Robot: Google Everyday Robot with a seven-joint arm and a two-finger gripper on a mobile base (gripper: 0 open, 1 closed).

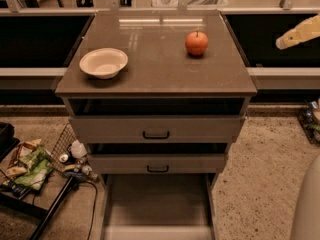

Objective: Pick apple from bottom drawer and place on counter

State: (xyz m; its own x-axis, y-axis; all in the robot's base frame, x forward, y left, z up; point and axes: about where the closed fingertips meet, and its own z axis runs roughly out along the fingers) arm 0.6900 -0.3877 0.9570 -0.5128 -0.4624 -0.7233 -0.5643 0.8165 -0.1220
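Note:
The red-orange apple (196, 43) stands upright on the counter (160, 74), toward its back right. My gripper (282, 42) is a cream-coloured shape at the frame's right edge, off the counter's right side, well apart from the apple and holding nothing that I can see. The bottom drawer (157, 204) is pulled out at the foot of the cabinet, and its flat floor is bare.
A cream bowl (103, 62) sits on the counter's left side. Two upper drawers with black handles (156, 134) are slightly open. A wire basket of clutter (30, 166) and a black cable lie on the floor at left. My white body (309, 209) is at bottom right.

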